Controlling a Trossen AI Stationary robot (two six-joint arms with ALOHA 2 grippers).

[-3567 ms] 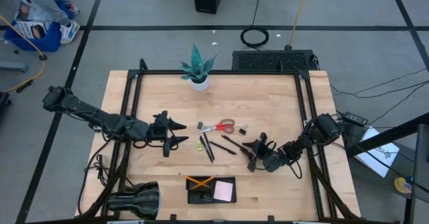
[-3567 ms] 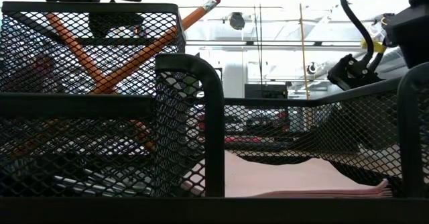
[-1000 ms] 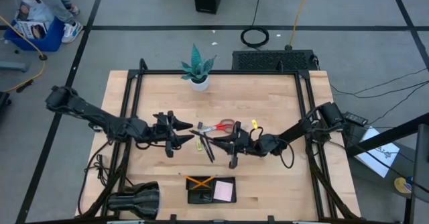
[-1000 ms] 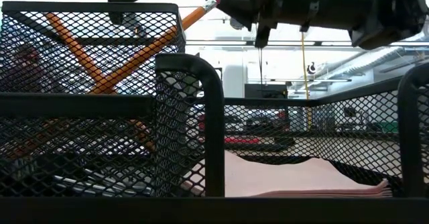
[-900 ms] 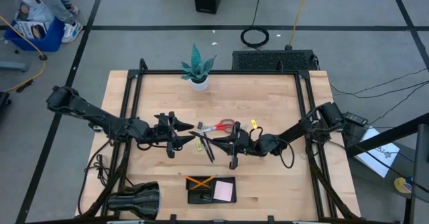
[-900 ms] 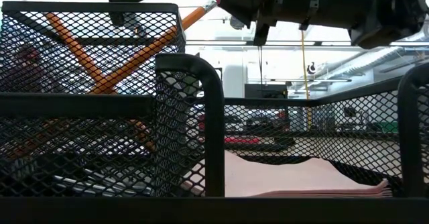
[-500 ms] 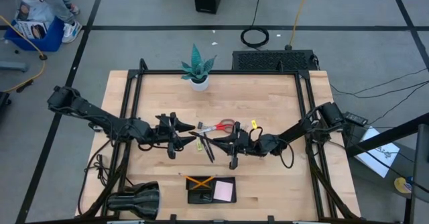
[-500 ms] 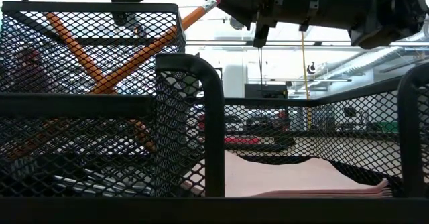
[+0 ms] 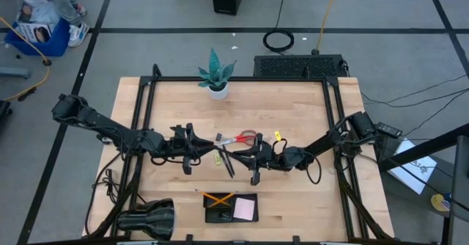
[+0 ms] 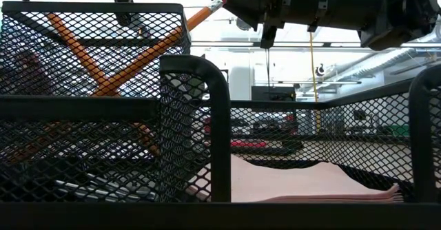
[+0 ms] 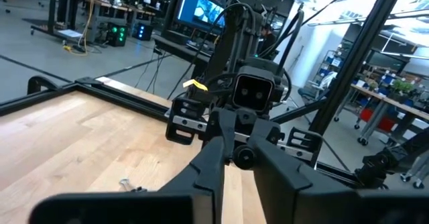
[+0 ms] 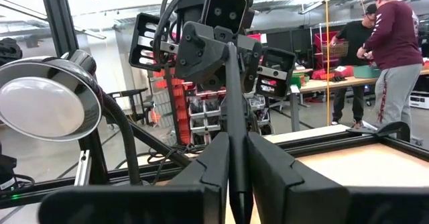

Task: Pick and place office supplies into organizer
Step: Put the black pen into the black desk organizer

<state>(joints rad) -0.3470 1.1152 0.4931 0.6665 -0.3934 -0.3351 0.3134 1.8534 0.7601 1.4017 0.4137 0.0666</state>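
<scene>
A thin black pen (image 9: 222, 148) hangs roughly level above the middle of the table, between my two grippers. My left gripper (image 9: 206, 145) reaches in from the table's left, my right gripper (image 9: 237, 152) from the right, and each is shut on one end of the pen. Under them on the wood lie red-handled scissors (image 9: 239, 139), more black pens (image 9: 228, 163) and a small yellow piece (image 9: 278, 136). The black mesh organizer (image 9: 212, 216) stands at the near edge with crossed orange pencils (image 10: 103, 65) and a pink note pad (image 9: 245, 209) in it. My left gripper pinches the pen's left end (image 11: 242, 158) between its two fingers, coming level from the table's left and pointing along the pen. The pen is clear of the table. My right gripper pinches the pen's right part (image 12: 235, 158) between its two fingers (image 12: 213, 162), level from the table's right and along the pen. The pen runs on from there to the left gripper (image 12: 226, 58).
A potted teal plant (image 9: 216, 75) stands at the far edge, and a black lamp (image 9: 146, 219) lies at the near left corner. A black metal frame (image 9: 144, 98) runs around the table. A person (image 12: 389, 56) stands in the room beyond.
My left gripper has shut its fingers on the left end of the pen, which the right gripper keeps holding out to it. Both arms have risen, and the pen has been lifted off the table.
</scene>
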